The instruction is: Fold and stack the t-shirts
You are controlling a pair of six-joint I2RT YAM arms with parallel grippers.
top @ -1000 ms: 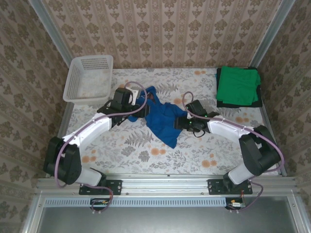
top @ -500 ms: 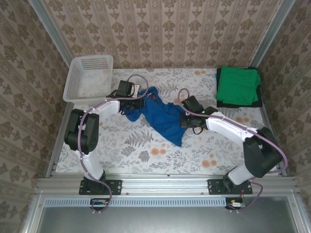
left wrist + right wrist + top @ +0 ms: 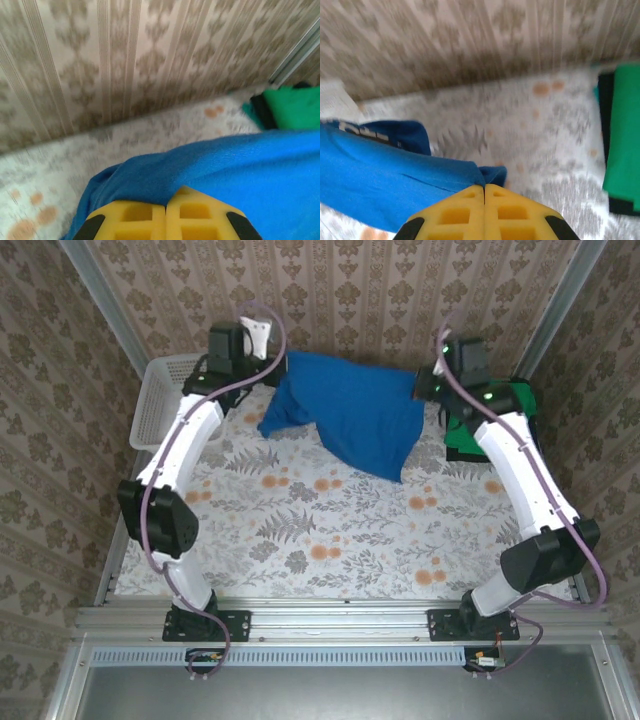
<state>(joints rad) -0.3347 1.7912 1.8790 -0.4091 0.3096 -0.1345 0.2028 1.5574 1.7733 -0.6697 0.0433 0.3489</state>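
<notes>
Here, the left pincer [image 3: 277, 373] and right pincer [image 3: 424, 390] each pinch an upper edge of the royal-blue t-shirt [image 3: 352, 418], which hangs stretched between them above the table's [image 3: 300, 535] far side, beside the folded green t-shirt [image 3: 466, 436].

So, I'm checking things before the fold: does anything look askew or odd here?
Nothing spilled or damaged. The blue t-shirt hangs unevenly between the left pincer and right pincer, sagging toward the right, with one corner drooping low.
</notes>
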